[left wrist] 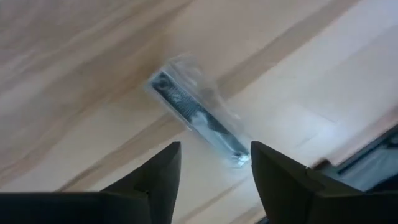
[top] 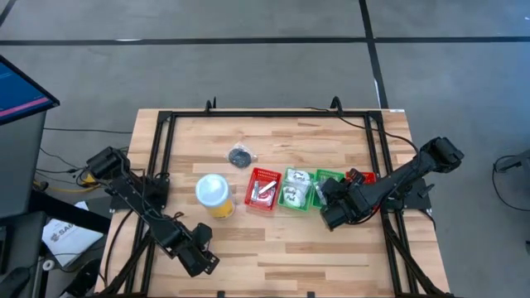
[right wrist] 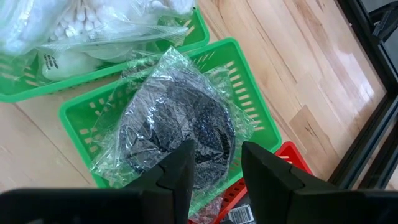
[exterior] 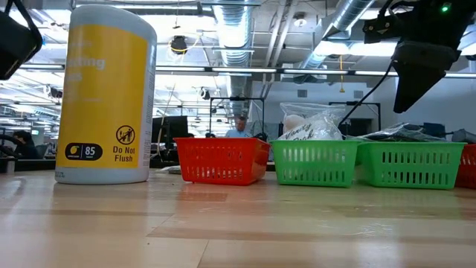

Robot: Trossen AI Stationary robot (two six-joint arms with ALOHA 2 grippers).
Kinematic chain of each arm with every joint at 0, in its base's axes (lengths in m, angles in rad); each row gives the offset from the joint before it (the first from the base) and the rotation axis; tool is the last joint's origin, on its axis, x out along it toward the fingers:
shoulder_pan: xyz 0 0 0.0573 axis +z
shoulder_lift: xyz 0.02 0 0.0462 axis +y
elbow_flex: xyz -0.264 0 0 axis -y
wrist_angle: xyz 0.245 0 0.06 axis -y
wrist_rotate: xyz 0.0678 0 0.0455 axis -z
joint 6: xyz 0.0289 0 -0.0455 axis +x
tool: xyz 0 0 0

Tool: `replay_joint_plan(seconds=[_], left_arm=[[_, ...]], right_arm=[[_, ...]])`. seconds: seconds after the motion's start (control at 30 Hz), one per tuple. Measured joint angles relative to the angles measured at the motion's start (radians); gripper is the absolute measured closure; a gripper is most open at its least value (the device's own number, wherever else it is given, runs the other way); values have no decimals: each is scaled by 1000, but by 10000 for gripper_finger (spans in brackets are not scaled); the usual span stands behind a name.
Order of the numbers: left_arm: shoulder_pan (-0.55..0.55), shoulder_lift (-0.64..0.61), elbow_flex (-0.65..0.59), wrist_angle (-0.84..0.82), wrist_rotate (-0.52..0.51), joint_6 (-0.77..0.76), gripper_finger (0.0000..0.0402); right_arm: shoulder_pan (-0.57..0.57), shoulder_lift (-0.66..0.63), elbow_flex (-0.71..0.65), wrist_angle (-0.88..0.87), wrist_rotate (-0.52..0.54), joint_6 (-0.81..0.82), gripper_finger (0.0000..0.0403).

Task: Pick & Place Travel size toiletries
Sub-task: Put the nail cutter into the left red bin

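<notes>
Seemingly wrapped dark disc (right wrist: 177, 127) inside green bin (right wrist: 252, 99).

Yellow wipes canister, red bin (top: 263, 190), green bins (top: 296, 189)

left arm (top: 157, 217): matte black, blocky joints, lower left | right arm (top: 389, 189): black, black cable, right | fingers (left wrist: 158, 177): dark, wedge-shaped
</notes>
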Motion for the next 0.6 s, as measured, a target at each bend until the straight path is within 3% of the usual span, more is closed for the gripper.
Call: replay_joint_plan(seconds=[0.3,0.6], left_arm=[[13,24,0,35,-34,-10,204],[36,114,4,87,61,-13,203]], right_arm=[[0,0,0,0,0,0,280],[-1,0,0,8,0,0,280]])
